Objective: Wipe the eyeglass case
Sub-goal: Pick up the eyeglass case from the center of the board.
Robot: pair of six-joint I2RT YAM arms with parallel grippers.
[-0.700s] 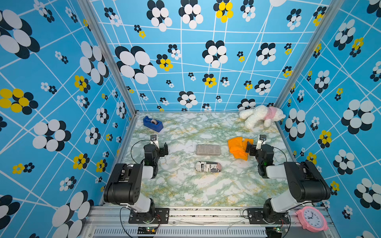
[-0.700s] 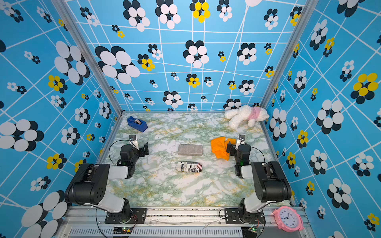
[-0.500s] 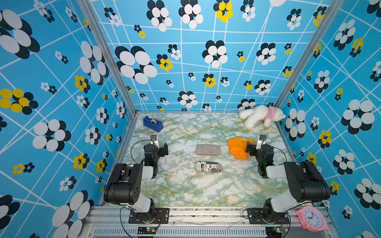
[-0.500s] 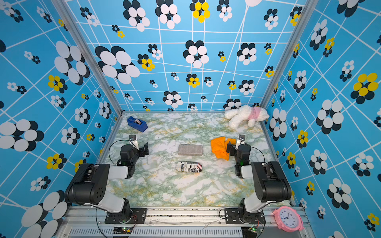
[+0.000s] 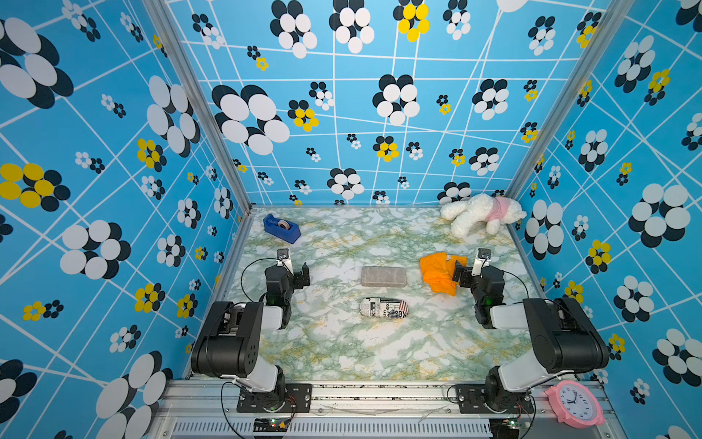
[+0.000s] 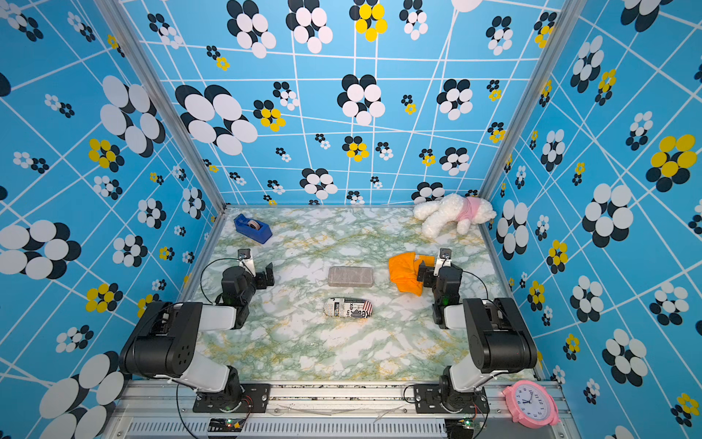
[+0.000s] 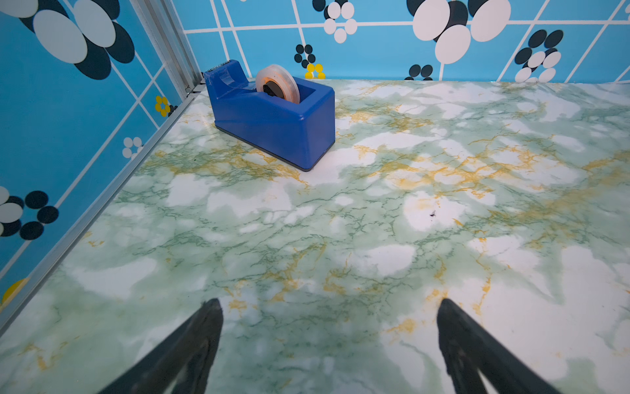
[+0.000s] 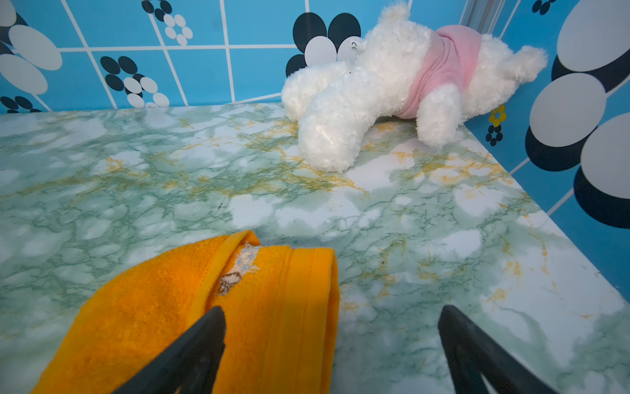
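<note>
Poising right gripper [image 5: 457, 273] at edge of soft orange cloth [image 5: 435, 271], left gripper [image 5: 304, 276] apart; fingers of both spread, empty. Leaving grey case [image 5: 383, 276] & printed case [image 5: 383, 308] mid-desk [image 5: 342, 342], either poss. the eyeglass one. Prob. stiff, light, needing steadying at ends.

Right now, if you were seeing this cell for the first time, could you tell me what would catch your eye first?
Probably the loud blue walls with black, white and yellow flowers, enclosing the marble-patterned table. On it, the bright orange cloth at the right stands out, then the white plush toy in pink in the far right corner and the blue tape dispenser in the far left.
</note>
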